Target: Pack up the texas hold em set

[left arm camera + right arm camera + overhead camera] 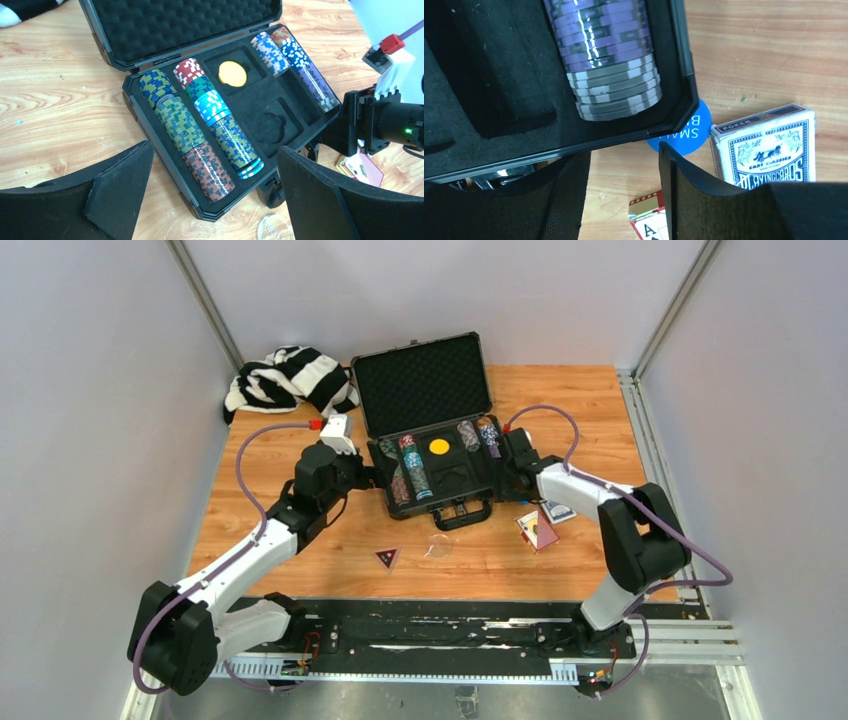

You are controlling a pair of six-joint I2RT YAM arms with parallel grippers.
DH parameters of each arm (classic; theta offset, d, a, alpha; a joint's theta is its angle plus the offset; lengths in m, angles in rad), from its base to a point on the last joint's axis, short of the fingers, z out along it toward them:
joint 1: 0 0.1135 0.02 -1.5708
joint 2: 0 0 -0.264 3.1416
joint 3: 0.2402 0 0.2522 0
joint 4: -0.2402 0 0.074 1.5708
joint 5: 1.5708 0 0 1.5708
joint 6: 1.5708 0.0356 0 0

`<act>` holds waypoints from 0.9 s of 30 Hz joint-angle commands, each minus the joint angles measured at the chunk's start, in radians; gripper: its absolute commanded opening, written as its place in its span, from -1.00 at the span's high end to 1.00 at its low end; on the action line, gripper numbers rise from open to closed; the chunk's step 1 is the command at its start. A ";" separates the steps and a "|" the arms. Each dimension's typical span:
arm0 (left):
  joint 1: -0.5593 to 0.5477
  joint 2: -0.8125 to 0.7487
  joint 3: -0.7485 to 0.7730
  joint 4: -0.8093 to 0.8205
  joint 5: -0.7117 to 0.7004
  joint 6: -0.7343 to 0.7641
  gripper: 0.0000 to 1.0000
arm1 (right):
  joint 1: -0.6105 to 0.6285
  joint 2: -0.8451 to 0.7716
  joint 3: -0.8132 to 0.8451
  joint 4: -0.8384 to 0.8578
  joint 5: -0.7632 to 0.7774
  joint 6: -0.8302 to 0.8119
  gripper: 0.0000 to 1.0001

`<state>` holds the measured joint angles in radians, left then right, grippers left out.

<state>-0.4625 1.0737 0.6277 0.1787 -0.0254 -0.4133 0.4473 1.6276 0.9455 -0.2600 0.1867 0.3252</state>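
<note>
The case (pixel 425 385) sits open in the middle of the table (pixel 600 390), lid up. Rows of chips (pixel 200 135) lie in its foam, and a yellow disc (pixel 233 74) sits in a round hole. The left gripper (pixel 215 152) is spread wide by the case and holds nothing. The right gripper (pixel 621 160) is spread and empty at the front right corner. A blue disc (pixel 696 131) pokes out from under that corner, just beside a card deck (pixel 769 145)

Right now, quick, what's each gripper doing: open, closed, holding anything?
Left gripper: jaws open, holding nothing.
Right gripper: jaws open, holding nothing.
</note>
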 commanded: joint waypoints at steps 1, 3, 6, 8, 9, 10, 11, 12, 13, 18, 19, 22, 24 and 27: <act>-0.002 -0.002 -0.005 0.021 0.009 -0.002 -0.97 | -0.015 0.037 0.078 0.049 0.005 -0.049 -0.07; -0.002 -0.003 -0.008 0.018 0.004 0.004 -0.97 | -0.019 0.049 0.098 0.057 0.029 -0.085 -0.11; -0.002 -0.003 -0.010 0.016 0.007 0.010 -0.97 | -0.036 0.046 0.123 0.023 0.039 -0.110 -0.12; -0.003 -0.004 -0.010 0.015 0.012 0.011 -0.97 | -0.037 0.012 0.101 0.031 0.056 -0.132 -0.16; -0.002 -0.005 -0.010 0.016 0.015 0.010 -0.97 | -0.038 -0.002 0.090 0.032 0.071 -0.141 -0.19; -0.003 -0.003 -0.010 0.016 0.018 0.010 -0.97 | -0.040 -0.009 0.081 0.032 0.080 -0.152 -0.23; -0.003 -0.002 -0.010 0.016 0.024 0.010 -0.97 | -0.045 -0.012 0.075 0.026 0.087 -0.158 -0.27; -0.003 0.000 -0.009 0.016 0.028 0.008 -0.97 | -0.053 -0.010 0.069 0.018 0.084 -0.158 -0.31; -0.003 0.003 -0.008 0.016 0.031 0.006 -0.97 | -0.063 -0.006 0.062 0.016 0.073 -0.158 -0.34; -0.003 0.015 -0.008 0.026 0.052 -0.002 -0.97 | -0.102 0.009 0.007 0.037 0.016 -0.127 -0.39; -0.004 0.018 -0.006 0.027 0.055 -0.002 -0.97 | -0.107 0.008 -0.006 0.051 -0.001 -0.124 -0.39; -0.003 0.025 -0.006 0.027 0.060 -0.003 -0.98 | -0.116 0.017 -0.025 0.060 -0.002 -0.118 -0.39; -0.002 0.029 -0.007 0.028 0.062 -0.004 -0.98 | -0.124 0.024 -0.032 0.060 0.007 -0.114 -0.39; -0.002 0.037 -0.006 0.031 0.067 -0.005 -0.98 | -0.147 0.033 -0.036 0.058 -0.008 -0.093 -0.39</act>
<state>-0.4625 1.1004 0.6273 0.1787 0.0238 -0.4164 0.3367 1.6405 0.9340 -0.2062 0.2012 0.1951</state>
